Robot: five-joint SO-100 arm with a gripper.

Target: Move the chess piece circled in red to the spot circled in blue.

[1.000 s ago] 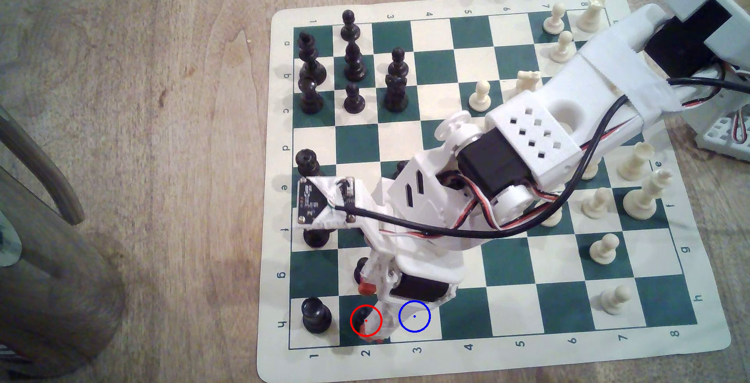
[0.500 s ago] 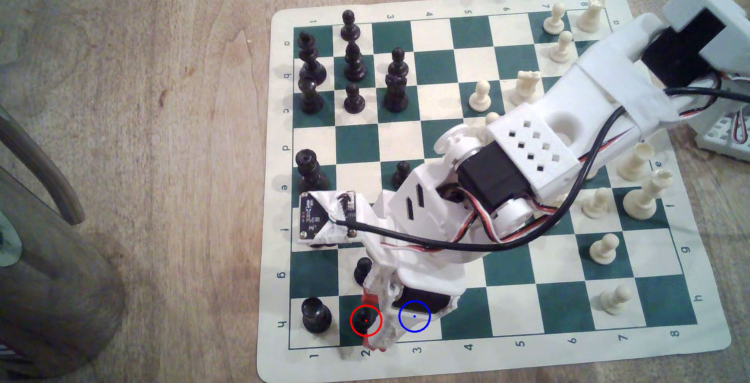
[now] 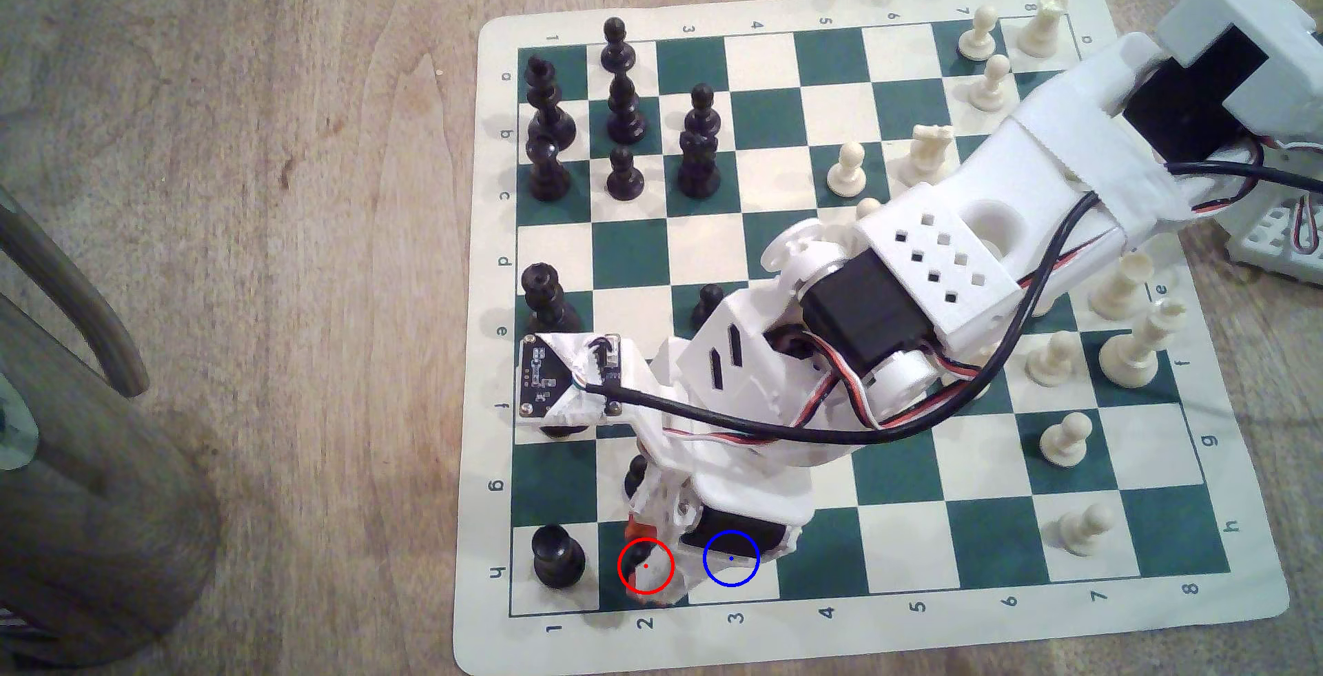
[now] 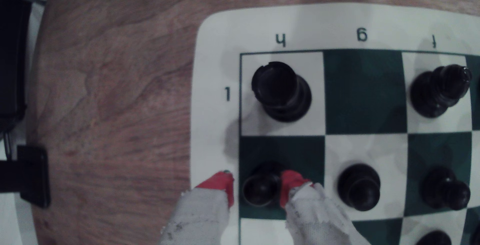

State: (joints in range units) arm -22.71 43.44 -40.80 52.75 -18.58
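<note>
The chess piece circled in red, a small black pawn, stands on a dark green square in the board's near row, second from the exterior view's left. My gripper is down over it and open. In the wrist view the pawn sits between the red-tipped fingers of the gripper. One fingertip touches the pawn and the other stands a small gap off. The spot circled in blue is the cream square just to the exterior view's right, partly under the gripper's black motor.
A black rook fills the corner square beside the pawn. Another black pawn stands one square farther in, close to the gripper. The board's near edge runs just past the fingertips. A metal jug stands at the exterior view's left.
The gripper moved a little toward the board's near edge over the circled pawn, then shifted slightly to the exterior view's left. Its red tips have drawn closer together around the pawn. The pawn has not moved.
</note>
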